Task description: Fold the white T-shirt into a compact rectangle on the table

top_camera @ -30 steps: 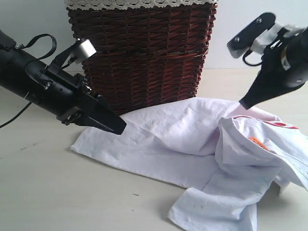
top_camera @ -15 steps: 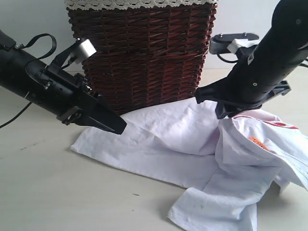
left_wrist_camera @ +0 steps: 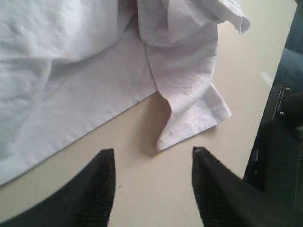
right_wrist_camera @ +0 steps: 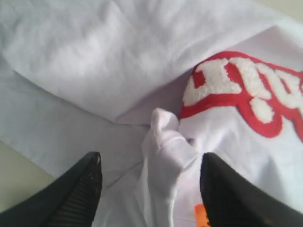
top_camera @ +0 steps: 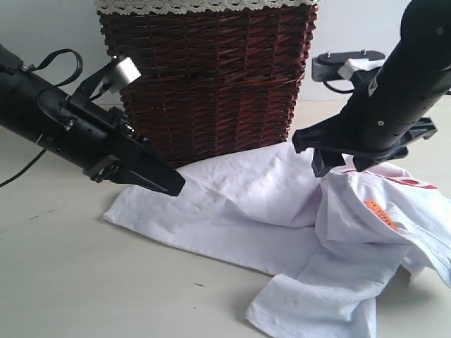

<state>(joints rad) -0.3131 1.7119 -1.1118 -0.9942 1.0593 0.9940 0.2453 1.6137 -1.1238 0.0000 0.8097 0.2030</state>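
Observation:
The white T-shirt lies rumpled on the table in front of the basket, its right part heaped up, with a bit of red lettering showing. My left gripper is open at the shirt's left edge; in the left wrist view the left gripper hangs over bare table, short of the T-shirt and a sleeve. My right gripper is open low over the heap. In its wrist view the right gripper straddles a raised fold beside the red-and-white lettering.
A dark red wicker basket with a lace-trimmed liner stands right behind the shirt. An orange tag shows on the heap. Dark equipment sits past the table edge in the left wrist view.
The right arm has swung down from high at the right onto the heaped part of the shirt, then shifted slightly right. The left arm and shirt have not moved.

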